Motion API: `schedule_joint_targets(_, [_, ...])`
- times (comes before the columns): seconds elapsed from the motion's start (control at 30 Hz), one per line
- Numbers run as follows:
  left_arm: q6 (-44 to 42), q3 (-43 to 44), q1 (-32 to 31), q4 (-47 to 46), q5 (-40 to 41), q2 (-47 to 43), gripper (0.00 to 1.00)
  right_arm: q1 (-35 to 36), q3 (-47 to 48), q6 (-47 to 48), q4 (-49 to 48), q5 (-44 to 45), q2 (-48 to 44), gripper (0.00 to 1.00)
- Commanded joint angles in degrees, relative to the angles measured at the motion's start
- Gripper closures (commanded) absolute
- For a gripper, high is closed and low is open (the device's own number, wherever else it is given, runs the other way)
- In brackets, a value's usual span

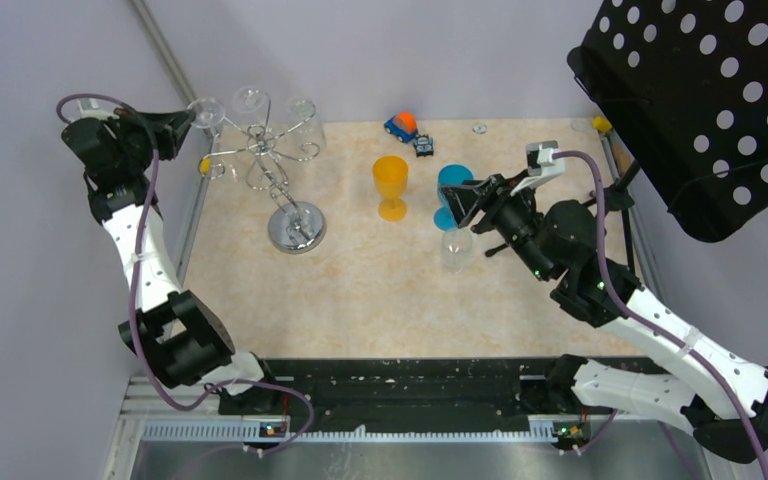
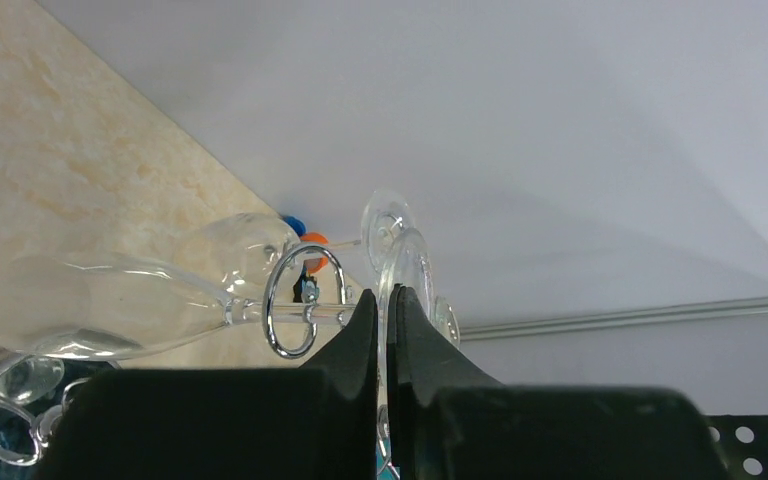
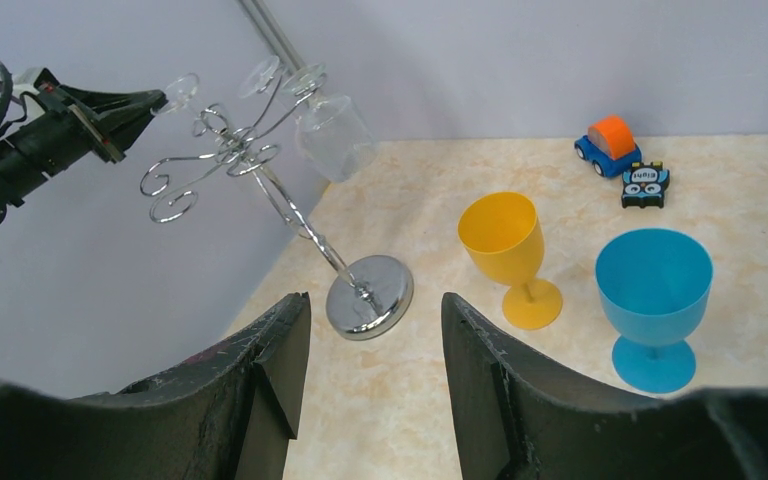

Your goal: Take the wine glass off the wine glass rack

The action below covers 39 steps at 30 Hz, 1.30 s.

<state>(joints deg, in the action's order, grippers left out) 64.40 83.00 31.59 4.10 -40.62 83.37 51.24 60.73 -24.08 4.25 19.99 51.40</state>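
Observation:
The wine glass rack stands at the table's back left on its round mirrored base, with clear glasses hanging from its curled hooks. My left gripper is shut on the round foot of the leftmost wine glass. In the left wrist view the fingertips pinch that clear disc, and the wine glass runs left through a chrome hook ring. My right gripper hangs open and empty over the table's middle, well to the right of the rack.
A yellow goblet and a blue goblet stand mid-table, with a clear glass below my right gripper. A toy car and a small owl figure sit at the back. A black perforated panel overhangs the right.

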Motion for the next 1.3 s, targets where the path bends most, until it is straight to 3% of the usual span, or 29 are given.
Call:
schedule_joint_targets(0.0, [0.4,0.4,0.2,-6.4,2.9,-3.4,1.00,-0.2,0.7,1.2,-2.2,1.0,-1.2,0.48])
schedule_joint_targets(0.2, [0.6,-0.6,0.3,-9.9,5.6,-3.2,1.00,-0.3,0.4,1.4,-2.6,1.3,-1.4,0.48])
schedule_joint_targets(0.7, [1.6,1.9,-1.5,-12.8,-2.5,1.2,1.00,-0.3,0.3,0.9,-3.2,1.3,-0.7,0.48])
schedule_joint_targets(0.93, [-2.5,2.3,-1.4,-0.3,-4.8,-1.5,1.00,-0.3,0.2,-0.1,-3.2,1.1,-0.4,0.48])
schedule_joint_targets(1.27, [-16.0,9.3,-1.2,23.0,9.3,-6.7,1.00,-0.2,0.1,-1.2,-2.3,0.6,-0.9,0.48])
